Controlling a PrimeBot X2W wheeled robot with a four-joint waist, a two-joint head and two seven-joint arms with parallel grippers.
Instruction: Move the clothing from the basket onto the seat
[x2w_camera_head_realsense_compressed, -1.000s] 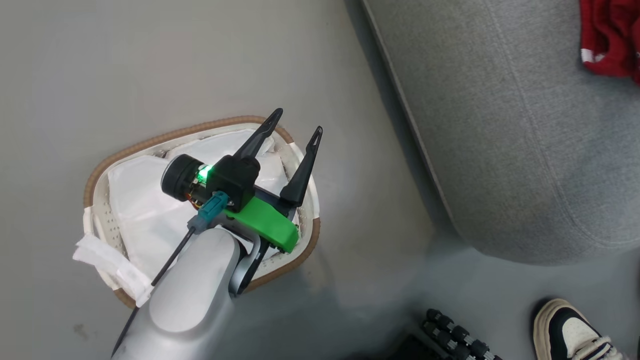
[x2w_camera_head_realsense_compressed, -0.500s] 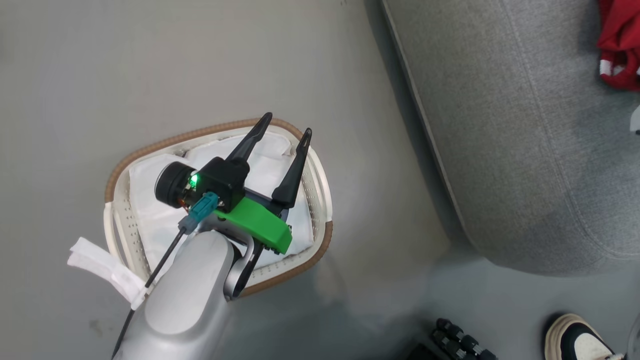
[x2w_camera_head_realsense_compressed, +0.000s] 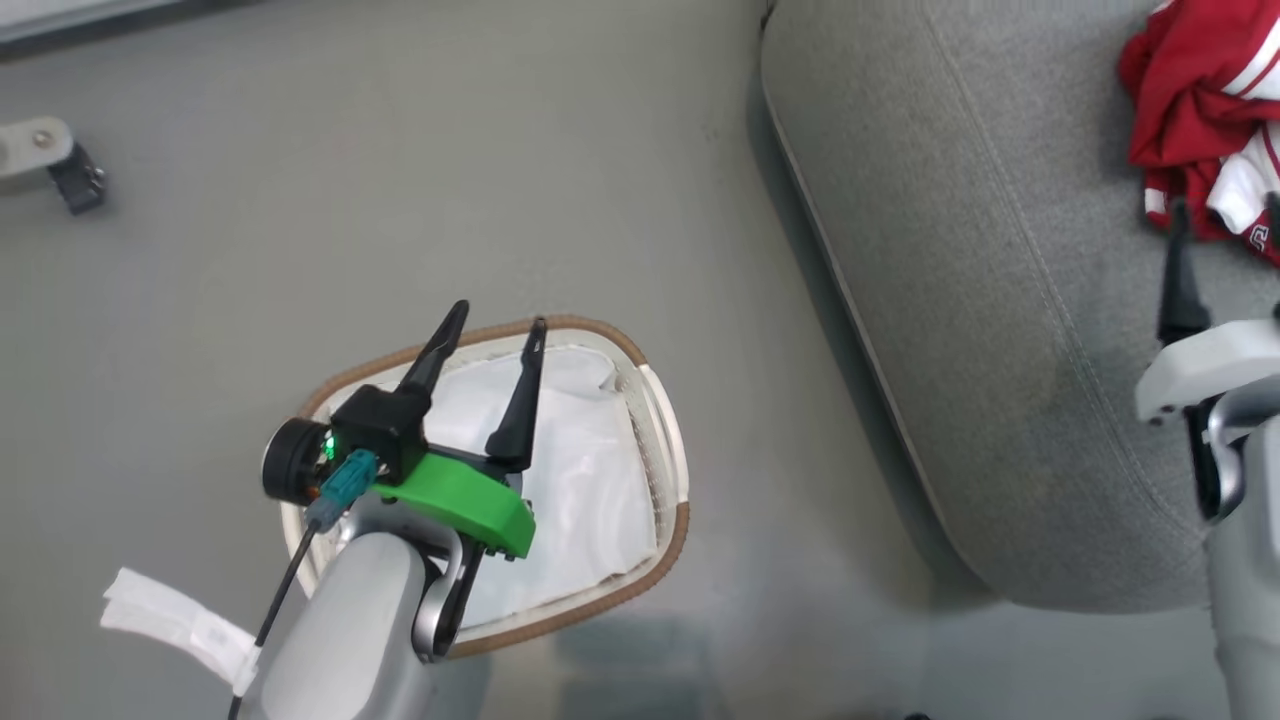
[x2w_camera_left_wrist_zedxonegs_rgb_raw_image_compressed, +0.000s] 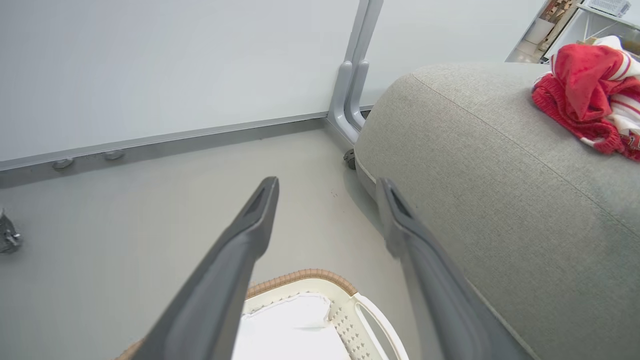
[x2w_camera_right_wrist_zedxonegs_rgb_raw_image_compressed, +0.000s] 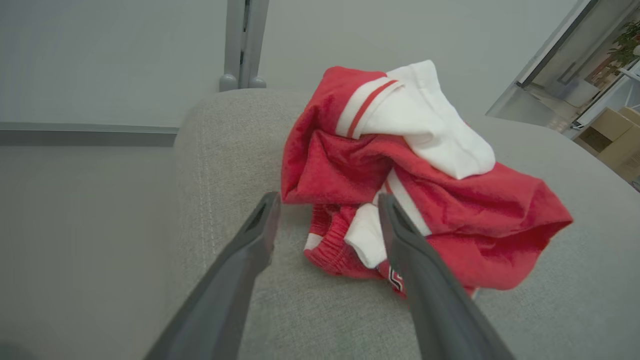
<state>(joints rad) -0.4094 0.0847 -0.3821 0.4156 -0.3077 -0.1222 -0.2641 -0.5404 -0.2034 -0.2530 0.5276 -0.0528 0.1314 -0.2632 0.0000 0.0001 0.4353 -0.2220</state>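
Grey floor (x2w_camera_head_realsense_compressed: 300, 250) holds the basket (x2w_camera_head_realsense_compressed: 682, 525), long axis toward the seat (x2w_camera_head_realsense_compressed: 950, 300).

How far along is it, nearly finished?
Looks nearly done. The red clothing lies heaped on the grey sofa. Nothing is in hand: the left gripper over the basket and the right gripper by the heap are both open. The basket's visible part holds white liner, no red, so little looks left.

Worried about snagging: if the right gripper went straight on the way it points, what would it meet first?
Most likely the clothing, heaped on the seat just ahead of the right gripper, whose fingers stand open; depth is unclear.
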